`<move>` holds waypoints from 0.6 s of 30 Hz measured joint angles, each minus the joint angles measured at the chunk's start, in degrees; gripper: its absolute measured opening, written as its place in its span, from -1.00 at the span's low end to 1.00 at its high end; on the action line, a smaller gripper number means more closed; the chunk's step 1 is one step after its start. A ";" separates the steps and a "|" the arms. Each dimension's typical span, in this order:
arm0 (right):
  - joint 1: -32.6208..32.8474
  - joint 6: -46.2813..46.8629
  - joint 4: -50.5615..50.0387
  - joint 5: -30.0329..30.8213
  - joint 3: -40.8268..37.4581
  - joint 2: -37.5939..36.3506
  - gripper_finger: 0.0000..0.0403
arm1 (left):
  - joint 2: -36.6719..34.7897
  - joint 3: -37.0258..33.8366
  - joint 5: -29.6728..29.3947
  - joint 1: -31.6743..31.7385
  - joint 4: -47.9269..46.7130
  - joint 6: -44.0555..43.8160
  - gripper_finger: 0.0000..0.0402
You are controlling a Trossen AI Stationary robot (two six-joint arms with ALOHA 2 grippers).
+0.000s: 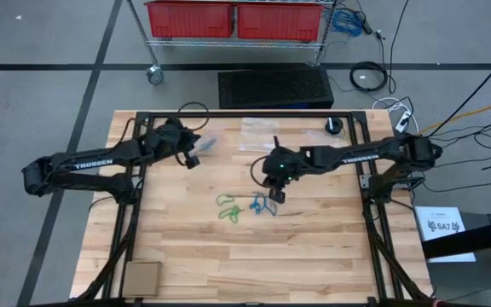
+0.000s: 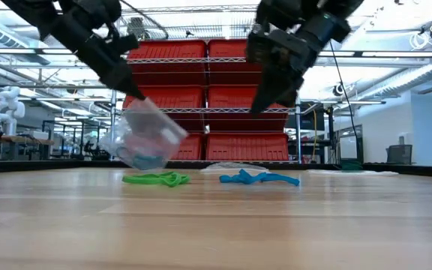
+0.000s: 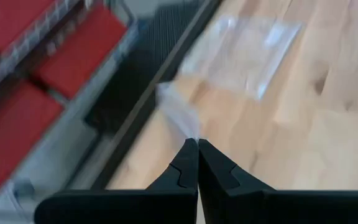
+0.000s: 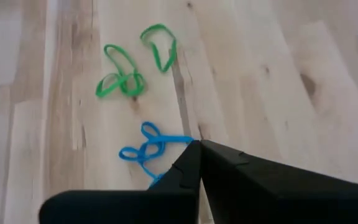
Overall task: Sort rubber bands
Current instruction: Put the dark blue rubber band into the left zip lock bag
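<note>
Green rubber bands (image 1: 227, 207) (image 4: 126, 71) and blue rubber bands (image 1: 259, 205) (image 4: 146, 146) lie loose on the middle of the wooden table; the low view shows them flat, green (image 2: 156, 178) and blue (image 2: 259, 178). My right gripper (image 1: 276, 195) (image 4: 199, 144) is shut and hovers above the blue bands, well off the table (image 2: 264, 105), with nothing in it. My left gripper (image 1: 193, 159) (image 2: 136, 100) is near the far left part of the table, shut on a clear plastic bag (image 1: 207, 145) (image 2: 145, 139) with blue bands inside. My left gripper pinches the clear bag between its two shut fingers at an upper edge (image 3: 188, 132), coming at it from above on a slant. The bag (image 2: 145, 142) hangs tilted below the fingers. Whether its lower end touches the table cannot be told.
More clear bags (image 1: 258, 132) (image 3: 247, 53) lie flat near the table's far edge, with a small black round thing (image 1: 335, 128) to their right. A cardboard piece (image 1: 141, 277) sits at the near left corner. Red bins (image 1: 233, 19) stand beyond the far edge.
</note>
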 joint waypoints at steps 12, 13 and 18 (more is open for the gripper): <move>-0.15 -3.45 -0.35 0.09 -1.99 -3.31 -1.00 | -8.66 5.29 18.58 0.02 -1.42 -14.71 -1.00; -0.15 -3.77 -0.60 0.09 -1.99 -3.50 -1.00 | -8.89 5.29 19.99 0.25 -2.01 -16.50 -1.00; -0.15 -5.16 -1.40 -0.11 -1.99 -3.96 -1.00 | -7.29 3.51 20.43 2.56 -6.58 -21.53 -1.00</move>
